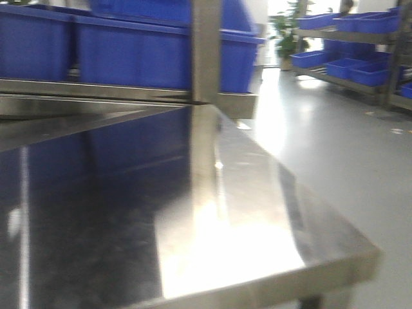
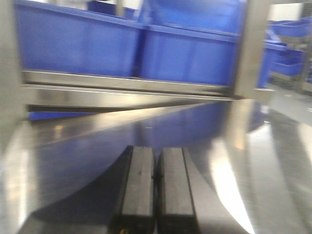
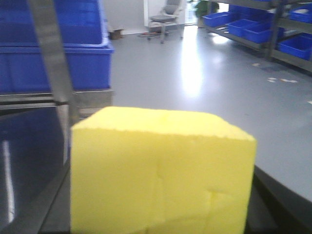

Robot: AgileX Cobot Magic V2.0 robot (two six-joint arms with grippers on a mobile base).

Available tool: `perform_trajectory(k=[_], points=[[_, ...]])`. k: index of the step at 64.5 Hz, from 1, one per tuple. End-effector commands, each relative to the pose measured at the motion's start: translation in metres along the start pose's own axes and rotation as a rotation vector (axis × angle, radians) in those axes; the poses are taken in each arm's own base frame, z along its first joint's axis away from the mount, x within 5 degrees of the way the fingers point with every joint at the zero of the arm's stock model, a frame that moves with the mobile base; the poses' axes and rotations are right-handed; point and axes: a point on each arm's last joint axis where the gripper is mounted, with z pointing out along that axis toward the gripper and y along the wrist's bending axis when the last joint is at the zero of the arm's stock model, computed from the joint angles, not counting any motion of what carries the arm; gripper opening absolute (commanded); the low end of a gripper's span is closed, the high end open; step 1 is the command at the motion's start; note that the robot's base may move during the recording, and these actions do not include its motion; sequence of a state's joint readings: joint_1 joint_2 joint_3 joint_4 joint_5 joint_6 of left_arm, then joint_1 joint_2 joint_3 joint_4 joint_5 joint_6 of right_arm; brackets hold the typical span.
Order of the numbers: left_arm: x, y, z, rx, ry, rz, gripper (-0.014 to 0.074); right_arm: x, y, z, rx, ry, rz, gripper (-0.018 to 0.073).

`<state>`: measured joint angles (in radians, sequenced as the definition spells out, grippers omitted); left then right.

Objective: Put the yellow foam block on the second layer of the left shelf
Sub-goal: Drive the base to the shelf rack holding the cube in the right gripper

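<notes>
One yellow foam block [image 3: 161, 170] is in sight, and it fills the lower half of the right wrist view. The right gripper [image 3: 161, 209] is clamped on it; dark fingers show past the block's left and right sides. The left gripper [image 2: 156, 161] carries nothing, its two black pads [image 2: 139, 190] pressed together above the steel.

From where I stand the near shelf is a polished steel surface [image 1: 257, 212], mirror-bright, reflecting the blue above it. One square upright post [image 1: 206, 51] rises from its back edge. Behind the post, on a higher rail, sit two large blue bins [image 1: 148, 55] side by side, with more blue stacked on top. Across the grey floor [image 1: 335, 141] stands a second rack [image 1: 380, 35] holding several more blue bins, a potted plant [image 1: 283, 32] beside it, and one office chair [image 3: 168, 14] further back.

The block hangs at the shelf's right edge: dark steel to its left, bare floor to its right, the post just behind its left corner. I cannot tell whether its underside touches the steel. The shelf's front right corner juts out toward the floor, and the floor on that side lies open as far as the far rack.
</notes>
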<state>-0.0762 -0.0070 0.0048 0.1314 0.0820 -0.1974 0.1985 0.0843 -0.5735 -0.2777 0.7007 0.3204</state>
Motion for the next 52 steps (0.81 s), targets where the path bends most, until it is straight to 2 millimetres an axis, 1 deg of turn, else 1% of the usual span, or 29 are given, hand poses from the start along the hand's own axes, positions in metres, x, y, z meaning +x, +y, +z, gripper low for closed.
perform_trajectory(k=[1, 52], points=[[0.0013, -0.0014, 0.0014, 0.022, -0.053, -0.011, 0.0136, -0.0144, 0.0017, -0.0013, -0.010, -0.093, -0.028, 0.0279], [0.0013, -0.0014, 0.0014, 0.022, -0.053, -0.011, 0.0136, -0.0144, 0.0017, -0.0013, -0.010, -0.093, -0.028, 0.0279]])
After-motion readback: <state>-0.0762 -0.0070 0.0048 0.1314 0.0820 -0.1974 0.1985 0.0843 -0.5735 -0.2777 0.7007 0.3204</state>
